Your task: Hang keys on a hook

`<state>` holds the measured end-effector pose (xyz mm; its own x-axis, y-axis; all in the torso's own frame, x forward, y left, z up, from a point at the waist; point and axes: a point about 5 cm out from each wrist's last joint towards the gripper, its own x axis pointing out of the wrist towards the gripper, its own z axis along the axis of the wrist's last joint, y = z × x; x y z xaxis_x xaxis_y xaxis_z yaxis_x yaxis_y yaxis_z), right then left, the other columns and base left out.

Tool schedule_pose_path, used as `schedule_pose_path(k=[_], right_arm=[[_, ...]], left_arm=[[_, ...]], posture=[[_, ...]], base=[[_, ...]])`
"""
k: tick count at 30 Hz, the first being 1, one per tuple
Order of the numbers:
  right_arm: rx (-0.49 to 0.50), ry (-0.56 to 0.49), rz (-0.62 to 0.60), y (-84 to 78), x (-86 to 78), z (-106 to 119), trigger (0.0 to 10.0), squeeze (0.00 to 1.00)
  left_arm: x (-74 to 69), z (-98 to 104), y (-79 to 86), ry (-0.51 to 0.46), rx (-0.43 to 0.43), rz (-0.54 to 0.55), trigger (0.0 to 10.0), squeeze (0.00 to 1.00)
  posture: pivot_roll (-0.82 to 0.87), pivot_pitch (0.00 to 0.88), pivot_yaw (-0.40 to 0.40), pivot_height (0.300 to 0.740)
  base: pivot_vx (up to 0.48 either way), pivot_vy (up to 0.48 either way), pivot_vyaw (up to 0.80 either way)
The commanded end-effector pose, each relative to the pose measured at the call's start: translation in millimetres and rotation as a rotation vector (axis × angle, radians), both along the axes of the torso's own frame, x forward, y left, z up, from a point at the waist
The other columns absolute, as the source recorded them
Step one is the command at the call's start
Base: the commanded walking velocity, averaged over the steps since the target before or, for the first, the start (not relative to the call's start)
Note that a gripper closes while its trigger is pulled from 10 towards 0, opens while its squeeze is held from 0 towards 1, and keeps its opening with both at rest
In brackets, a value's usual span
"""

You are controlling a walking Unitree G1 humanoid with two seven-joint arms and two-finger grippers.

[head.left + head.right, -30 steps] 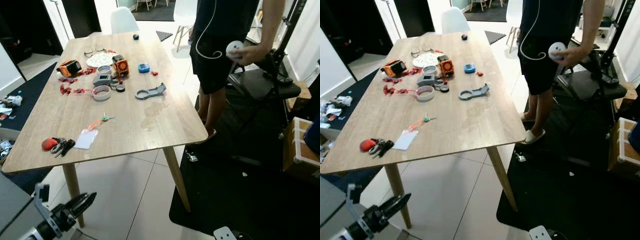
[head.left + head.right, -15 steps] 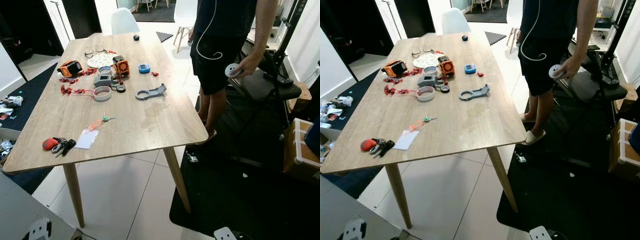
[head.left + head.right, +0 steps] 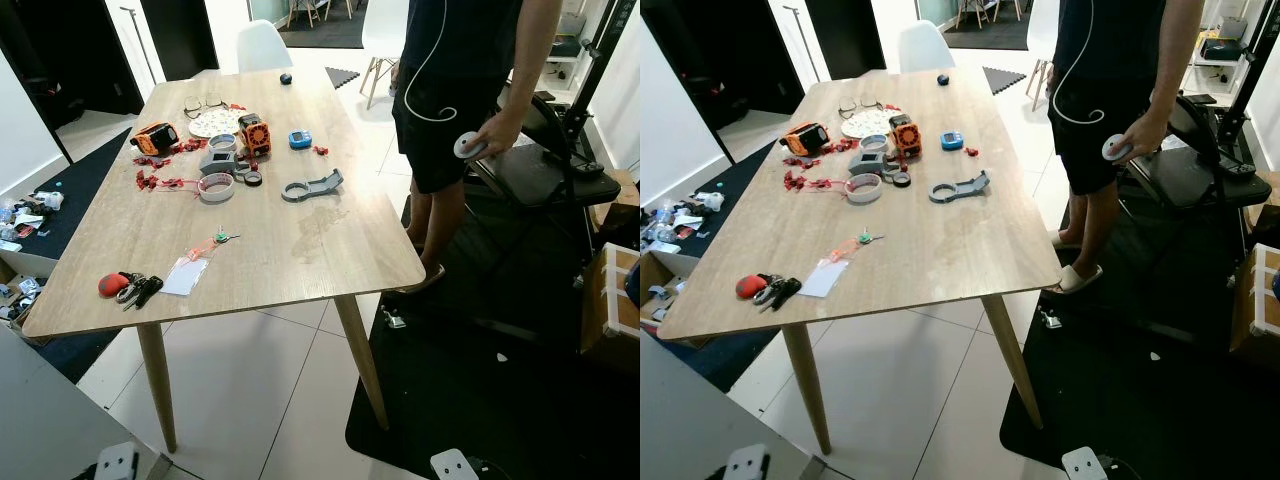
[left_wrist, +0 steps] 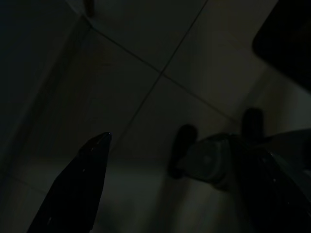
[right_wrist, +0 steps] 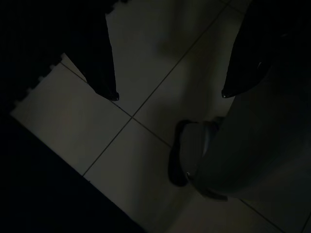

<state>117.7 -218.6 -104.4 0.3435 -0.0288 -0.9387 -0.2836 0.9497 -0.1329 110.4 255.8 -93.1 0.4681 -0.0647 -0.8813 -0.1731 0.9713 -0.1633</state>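
A bunch of keys [image 3: 128, 287] with a red fob lies near the front left corner of the wooden table [image 3: 330, 250]. Both arms hang low over the tiled floor, well below the table top. In the dark left wrist view my left gripper [image 4: 189, 155] points down at the floor, its black fingers [image 4: 92, 170] spread apart and nothing between them. My right gripper [image 5: 168, 93] is open too, over a tile joint beside the black mat, with its fingertips [image 5: 111, 92] wide apart.
A person [image 3: 460, 80] stands at the table's right side holding a white controller [image 3: 466, 146]. Orange and grey parts, a tape roll [image 3: 215, 187] and a white card [image 3: 186, 276] lie on the table. A black mat [image 3: 500, 400] and cardboard box [image 3: 612, 320] sit right.
My left arm, seen low at the front left a second ago, has dropped out of the eye views. The person's hand with the controller has lowered. The camera has shifted slightly.
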Motion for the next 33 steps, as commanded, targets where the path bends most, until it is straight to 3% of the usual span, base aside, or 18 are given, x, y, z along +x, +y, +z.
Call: schedule_pose_path(k=[1, 6, 11, 14, 18, 21, 23, 25, 28, 33], right_arm=[[0.016, 0.013, 0.007, 7.2, -3.2, -2, 10.0, 0.00], [0.003, 0.014, 0.020, 8.5, -2.3, -2, 10.0, 0.00], [0.000, 0.015, 0.023, 9.3, -2.4, -3, 10.0, 0.00], [-0.002, 0.016, 0.028, 10.7, -1.3, -3, 10.0, 0.00], [-0.002, 0.016, 0.030, 11.4, -1.2, -3, 10.0, 0.00], [-0.003, 0.016, 0.032, 11.8, -1.1, -3, 10.0, 0.00], [-0.004, 0.017, 0.033, 12.1, -1.0, -3, 10.0, 0.00], [-0.005, 0.018, 0.033, 12.1, -0.9, -3, 10.0, 0.00], [-0.003, 0.023, 0.035, 13.4, -2.6, -4, 10.0, 0.00], [-0.002, 0.027, 0.038, 14.4, -4.0, -4, 10.0, 0.00]], left_arm=[[-1.1, -2, -2.6, 0.017, 0.038, -0.032, 10.0, 0.00], [0.2, -2, -4.1, 0.042, 0.111, -0.142, 10.0, 0.00], [0.1, -3, -5.3, 0.046, 0.121, -0.155, 10.0, 0.00], [-3.7, -6, -10.1, 0.101, 0.178, -0.289, 10.0, 0.00], [-6.8, -8, -13.0, 0.130, 0.198, -0.349, 10.0, 0.00], [-8.8, -10, -17.7, 0.149, 0.204, -0.399, 10.0, 0.00], [-9.8, -13, -31.0, 0.160, 0.185, -0.487, 10.0, 0.00], [-9.7, -13, -33.4, 0.160, 0.181, -0.496, 10.0, 0.00], [-9.8, -15, -43.4, 0.171, 0.193, -0.625, 10.0, 0.00], [-9.2, -16, -47.5, 0.168, 0.193, -0.664, 10.0, 0.00]], posture=[[-0.07, 0.026, 0.081, 0.740], [-0.07, 0.022, 0.084, 0.740], [-0.07, 0.018, 0.088, 0.740], [-0.07, 0.018, 0.088, 0.740], [-0.06, 0.012, 0.085, 0.740], [-0.06, 0.011, 0.085, 0.740], [-0.07, 0.010, 0.087, 0.740], [-0.07, 0.010, 0.087, 0.740], [-0.06, 0.021, 0.092, 0.740], [-0.06, 0.027, 0.095, 0.740]], base=[[0.000, 0.000, 0.00], [0.000, 0.000, 0.00], [0.000, 0.000, 0.00], [0.000, 0.000, 0.00], [0.000, 0.000, 0.00], [0.000, 0.000, 0.00], [0.000, 0.000, 0.00], [0.000, 0.000, 0.00], [0.000, 0.000, 0.00], [0.000, 0.000, 0.00]])
